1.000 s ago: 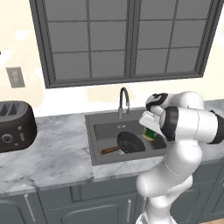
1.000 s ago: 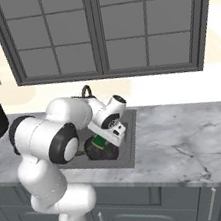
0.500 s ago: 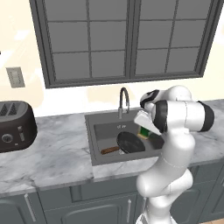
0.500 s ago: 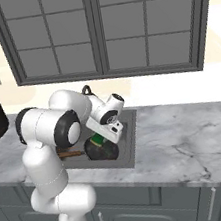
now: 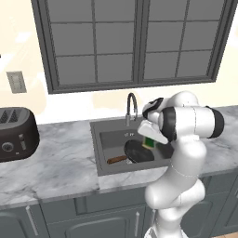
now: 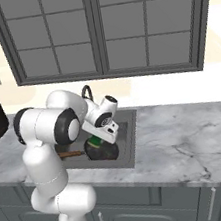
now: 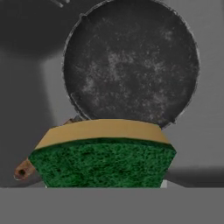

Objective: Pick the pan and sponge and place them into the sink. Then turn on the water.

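Hand view: sponge [image 7: 103, 155] held in gripper [image 7: 103, 186], green side near, above pan [image 7: 131, 61] lying in sink [image 7: 26, 109]. No readable writing or brand anywhere. Left base view: grey marble counter [image 5: 60, 160], black toaster [image 5: 16, 135] at far left, dark window [image 5: 135, 42], wall switch [image 5: 16, 82], faucet [image 5: 131, 108] behind basin, grey cabinets [image 5: 93, 218] below.

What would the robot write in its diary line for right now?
pan: in sink | sponge: held in gripper, above sink | faucet: no water
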Motion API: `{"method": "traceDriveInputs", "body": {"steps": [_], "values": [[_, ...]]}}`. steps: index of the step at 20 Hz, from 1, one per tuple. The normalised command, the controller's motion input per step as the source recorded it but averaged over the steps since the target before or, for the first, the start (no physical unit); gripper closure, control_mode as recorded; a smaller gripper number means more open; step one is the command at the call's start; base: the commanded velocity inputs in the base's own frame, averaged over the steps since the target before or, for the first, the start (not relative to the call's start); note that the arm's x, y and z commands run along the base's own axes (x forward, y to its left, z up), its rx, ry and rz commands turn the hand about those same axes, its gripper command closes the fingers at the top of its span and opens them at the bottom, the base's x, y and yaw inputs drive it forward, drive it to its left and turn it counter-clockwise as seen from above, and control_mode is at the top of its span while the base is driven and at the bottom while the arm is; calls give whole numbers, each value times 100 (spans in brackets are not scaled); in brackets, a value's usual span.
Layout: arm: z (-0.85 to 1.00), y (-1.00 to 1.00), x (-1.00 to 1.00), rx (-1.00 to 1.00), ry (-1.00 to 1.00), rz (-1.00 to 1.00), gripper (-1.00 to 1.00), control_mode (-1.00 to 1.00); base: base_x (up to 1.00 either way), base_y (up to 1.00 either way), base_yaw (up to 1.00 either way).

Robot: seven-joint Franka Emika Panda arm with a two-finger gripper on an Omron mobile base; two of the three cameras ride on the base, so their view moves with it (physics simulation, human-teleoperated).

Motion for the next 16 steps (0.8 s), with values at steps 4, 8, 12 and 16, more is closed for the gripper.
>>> {"method": "traceDriveInputs", "body": {"steps": [4,8,12,16], "values": [[-5,29,4,-12,-7,0,100,-100,0,0,0],[-3,24,7,-14,-5,0,100,-100,0,0,0],[-3,17,3,-14,-4,-1,100,-100,0,0,0],[-4,17,2,-15,-3,-2,100,-100,0,0,0]]}}
